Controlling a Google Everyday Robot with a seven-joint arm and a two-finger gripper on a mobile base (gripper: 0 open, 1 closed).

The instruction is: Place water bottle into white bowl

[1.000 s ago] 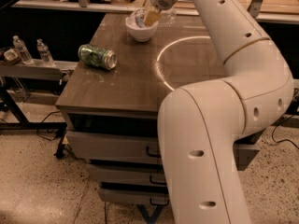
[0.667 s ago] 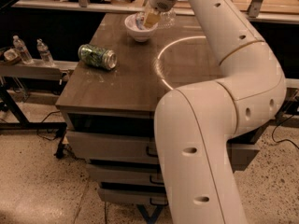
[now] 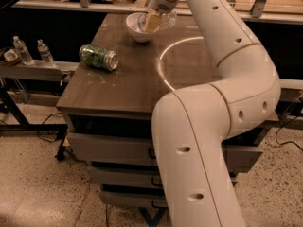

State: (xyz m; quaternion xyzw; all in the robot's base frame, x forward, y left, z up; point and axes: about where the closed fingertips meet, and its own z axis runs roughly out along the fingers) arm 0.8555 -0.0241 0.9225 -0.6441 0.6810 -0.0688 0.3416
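Note:
The white bowl stands at the far end of the wooden table. The water bottle, clear with a pale label band, lies tilted across the bowl's right rim, its labelled part over the bowl's inside. My gripper is at the end of the white arm, directly above and against the bottle. The arm hides the bottle's cap.
A green patterned can lies on its side at the table's left. Two tiny clear bottles stand on a low shelf to the left. Drawers are below the tabletop. My arm crosses the table's right side.
The arm's elbow has shifted slightly to the left. The gripper and the bottle have stayed at the bowl's right rim.

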